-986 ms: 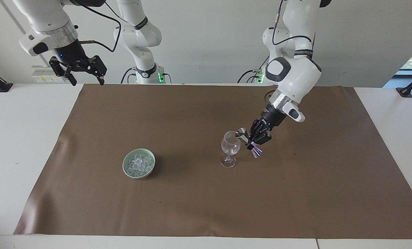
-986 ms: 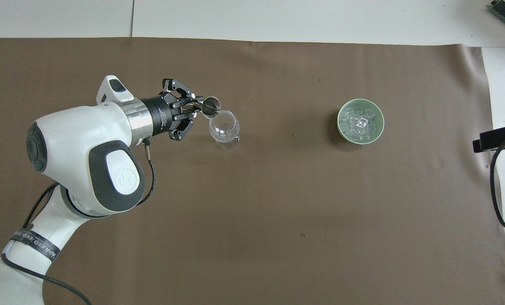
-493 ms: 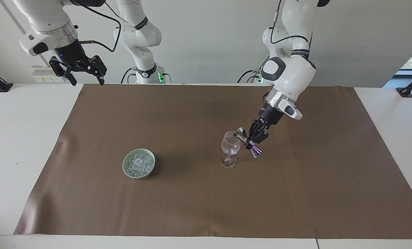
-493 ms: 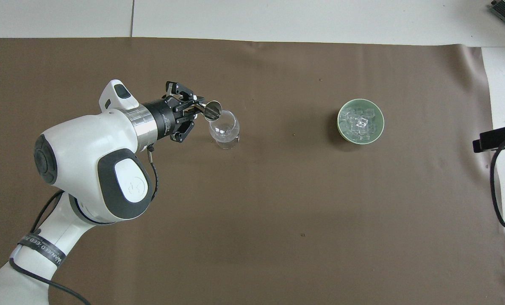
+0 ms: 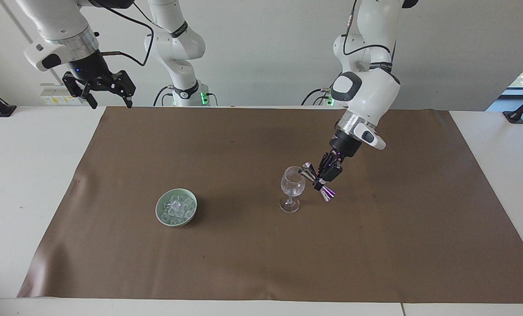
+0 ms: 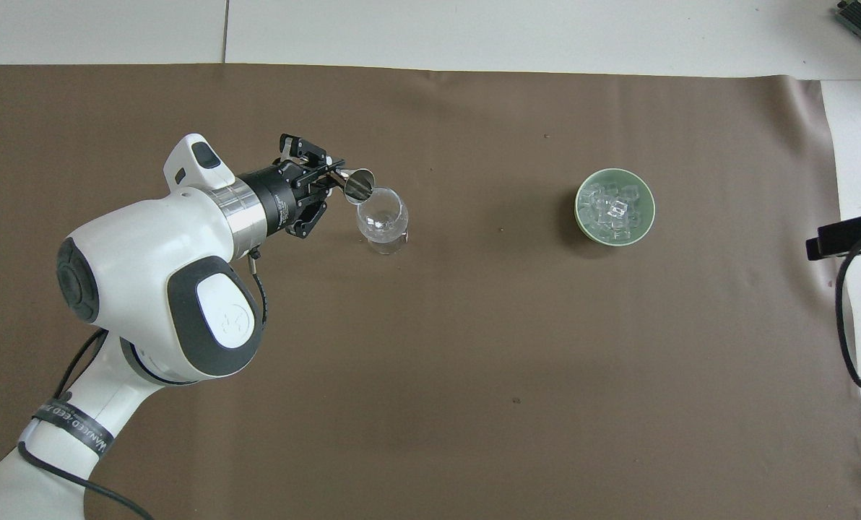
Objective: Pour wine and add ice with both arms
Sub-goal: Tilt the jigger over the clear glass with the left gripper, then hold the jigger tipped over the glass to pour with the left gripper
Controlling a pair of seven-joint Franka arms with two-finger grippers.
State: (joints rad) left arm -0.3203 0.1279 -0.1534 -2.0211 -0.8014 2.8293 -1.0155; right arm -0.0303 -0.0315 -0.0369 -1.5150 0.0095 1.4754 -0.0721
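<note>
A clear stemmed glass (image 5: 292, 188) (image 6: 381, 219) stands on the brown mat. My left gripper (image 5: 319, 179) (image 6: 329, 186) is shut on a silver double-cone jigger (image 5: 317, 181) (image 6: 358, 185), tilted with its mouth at the glass's rim. A pale green bowl (image 5: 176, 207) (image 6: 615, 206) holds several clear ice cubes (image 5: 175, 206) (image 6: 611, 209), toward the right arm's end of the table. My right gripper (image 5: 108, 95) is open and empty, held high over the table's right end, waiting.
The brown mat (image 5: 261, 245) (image 6: 474, 361) covers most of the white table (image 5: 20, 175).
The left wrist has turned slightly, tipping the jigger further at the glass's rim. The right arm has not moved.
</note>
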